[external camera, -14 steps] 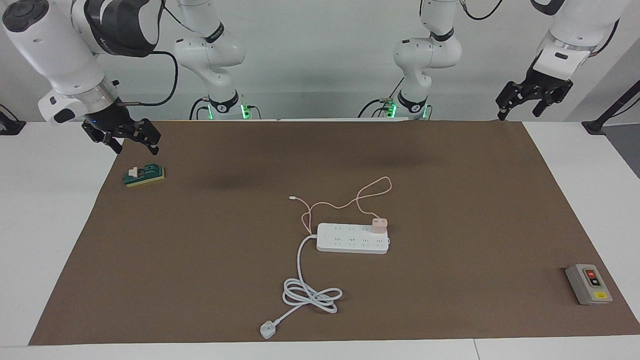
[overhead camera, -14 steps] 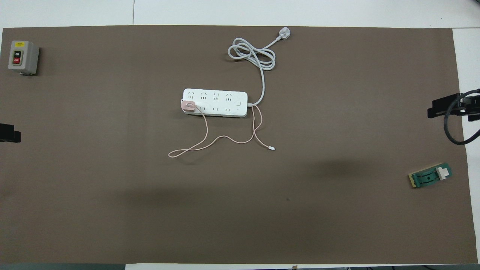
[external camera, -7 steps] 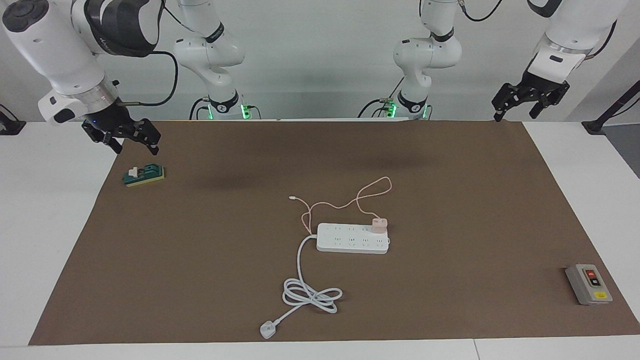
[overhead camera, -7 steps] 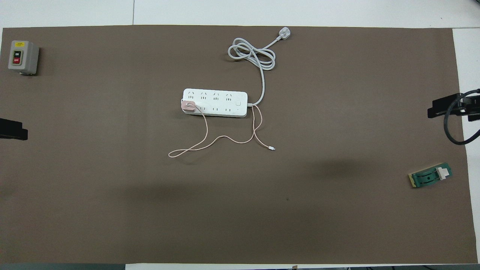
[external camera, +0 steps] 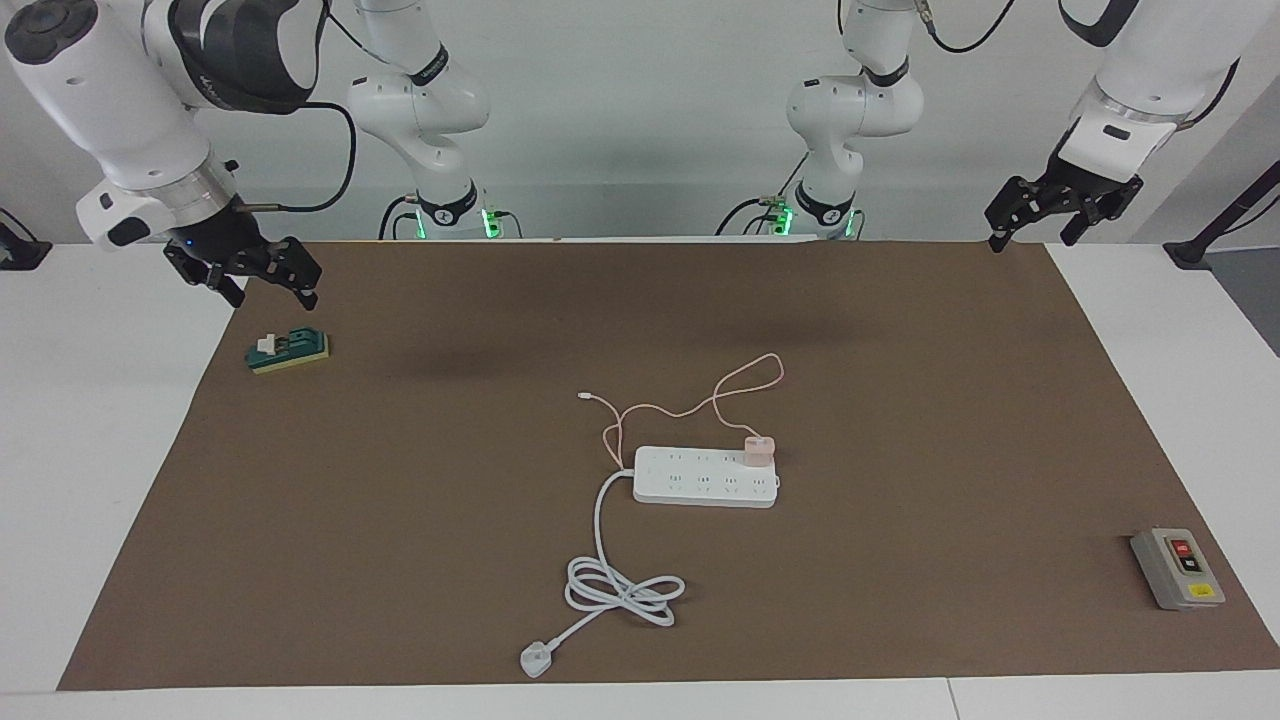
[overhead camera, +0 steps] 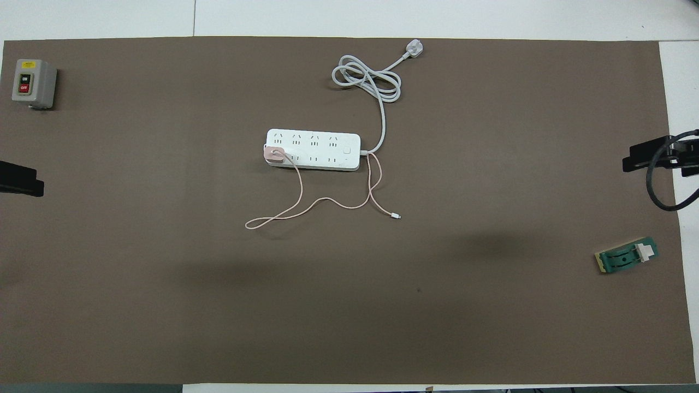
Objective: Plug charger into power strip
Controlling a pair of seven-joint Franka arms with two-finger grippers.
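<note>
The white power strip lies flat mid-mat. Its thick cord coils toward a white plug. The pink charger stands on the strip's end outlet, toward the left arm's end of the table, prongs hidden. Its thin pink cable loops on the mat nearer to the robots. My left gripper hangs open and empty over the mat's edge at the left arm's end. My right gripper hangs open and empty over the mat's edge at the right arm's end.
A green-and-yellow block with a white piece lies beside the right gripper, nearer to the robots. A grey switch box with red and black buttons stands at the mat's corner farthest from the robots, at the left arm's end.
My left gripper has shifted slightly; its tip reaches further into the overhead view. The right arm, the charger and the strip have not moved.
</note>
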